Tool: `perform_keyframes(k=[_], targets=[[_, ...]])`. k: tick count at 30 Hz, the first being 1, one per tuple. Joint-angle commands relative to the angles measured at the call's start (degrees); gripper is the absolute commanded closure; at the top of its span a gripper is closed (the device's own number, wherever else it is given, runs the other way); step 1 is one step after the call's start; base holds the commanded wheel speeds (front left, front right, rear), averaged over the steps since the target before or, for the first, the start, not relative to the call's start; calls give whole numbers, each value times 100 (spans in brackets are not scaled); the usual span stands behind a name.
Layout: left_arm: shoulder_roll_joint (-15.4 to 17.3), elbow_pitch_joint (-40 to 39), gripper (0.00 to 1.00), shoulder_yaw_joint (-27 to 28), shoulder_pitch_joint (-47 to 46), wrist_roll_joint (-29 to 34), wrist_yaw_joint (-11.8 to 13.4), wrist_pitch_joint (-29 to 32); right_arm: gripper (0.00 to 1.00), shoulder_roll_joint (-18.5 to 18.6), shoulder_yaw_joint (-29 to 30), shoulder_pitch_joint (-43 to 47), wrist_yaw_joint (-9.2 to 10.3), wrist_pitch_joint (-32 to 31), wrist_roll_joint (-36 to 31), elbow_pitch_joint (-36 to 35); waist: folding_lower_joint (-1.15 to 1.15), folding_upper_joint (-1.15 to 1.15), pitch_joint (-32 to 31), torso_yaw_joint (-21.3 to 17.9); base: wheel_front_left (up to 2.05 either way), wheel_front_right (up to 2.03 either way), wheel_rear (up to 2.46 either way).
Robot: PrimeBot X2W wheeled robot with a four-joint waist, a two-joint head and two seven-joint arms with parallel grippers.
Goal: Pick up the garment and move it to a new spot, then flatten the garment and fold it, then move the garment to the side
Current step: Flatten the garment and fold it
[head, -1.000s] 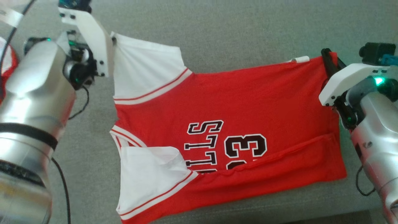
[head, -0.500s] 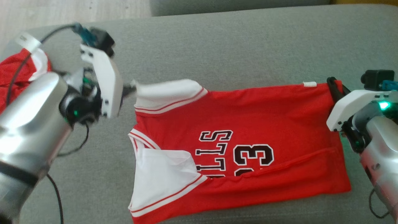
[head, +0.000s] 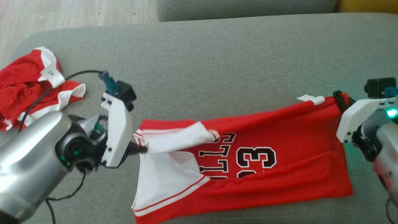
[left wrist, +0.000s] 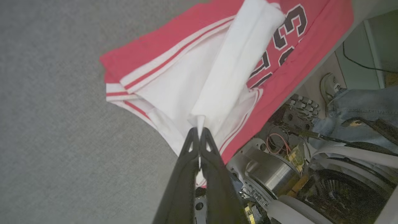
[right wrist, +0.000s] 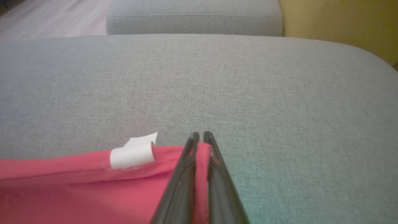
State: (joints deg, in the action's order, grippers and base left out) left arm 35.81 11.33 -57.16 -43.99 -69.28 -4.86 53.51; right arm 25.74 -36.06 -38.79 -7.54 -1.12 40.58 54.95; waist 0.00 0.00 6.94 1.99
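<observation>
Item: red-and-white knit basketball jersey, spread on grey fabric sofa cushion, running lengthwise between 2 grippers.
Left gripper: fingers pinched tight on the far white sleeve corner, held above the near sleeve.
Right gripper: fingers pinched tight on the far red hem corner.
Step, as judged: lengthwise fold.
Handling: carry both corners level, keep the cloth taut, match the edges at the near side before release.
</observation>
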Motion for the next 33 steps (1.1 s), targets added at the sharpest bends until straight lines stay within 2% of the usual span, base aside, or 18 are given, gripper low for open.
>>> perform_keyframes(k=[1, 6, 15, 20, 22, 23, 27, 28, 29, 30, 31, 32, 33], targets=[[372, -277, 100, 263, -195, -56, 91, 105, 100, 189, -143, -39, 5, -45, 82, -176, 0, 0, -9, -2, 0, 0, 0], [603, -666, 100, 258, -26, -236, 276, 331, 100, 433, -505, -28, 5, -322, 305, -406, 0, 0, -18, -5, 0, 0, 0], [866, -972, 100, 71, 250, -310, 458, 644, 100, 996, -1308, 127, 5, -1356, 1039, -1095, 0, 0, -38, -34, 0, 0, 0], [870, -947, 100, 3, 335, -258, 486, 626, 100, 1206, -1579, 205, 5, -1840, 1376, -1395, 0, 0, -7, -52, 0, 0, 0], [858, -925, 100, -17, 350, -245, 481, 625, 98, 1235, -1628, 218, 5, -1912, 1425, -1442, 0, 0, 0, -56, 0, 0, 0], [841, -899, 100, -41, 366, -235, 474, 626, 90, 1255, -1674, 231, 5, -1975, 1469, -1485, 0, 0, 6, -61, 0, 0, 0], [774, -763, 100, -159, 402, -120, 432, 624, 91, 1317, -1833, 280, 5, -2196, 1648, -1639, 0, 0, 18, -87, 0, 0, 0], [758, -719, 100, -184, 404, -78, 419, 608, 78, 1334, -1863, 283, 5, -2243, 1679, -1654, 0, 0, 18, -94, 0, 0, 0], [735, -673, 100, -203, 402, -26, 401, 570, 50, 1345, -1884, 282, 5, -2275, 1707, -1662, 0, 0, 16, -103, 0, 0, 0], [703, -621, 66, -212, 407, 5, 386, 524, 0, 1348, -1899, 279, 5, -2295, 1729, -1665, 0, 0, 8, -113, 0, 0, 0], [665, -573, 27, -220, 425, 5, 373, 492, 0, 1346, -1918, 275, 5, -2309, 1743, -1669, 0, 0, -6, -125, 0, 0, 0], [636, -531, 0, -227, 443, 0, 363, 473, 0, 1343, -1939, 270, 5, -2317, 1751, -1676, 0, 0, -22, -137, 0, 0, 0], [615, -497, 0, -235, 453, 0, 350, 458, 0, 1349, -1958, 264, 5, -2325, 1759, -1682, 0, 0, -37, -147, 0, 0, 0]])
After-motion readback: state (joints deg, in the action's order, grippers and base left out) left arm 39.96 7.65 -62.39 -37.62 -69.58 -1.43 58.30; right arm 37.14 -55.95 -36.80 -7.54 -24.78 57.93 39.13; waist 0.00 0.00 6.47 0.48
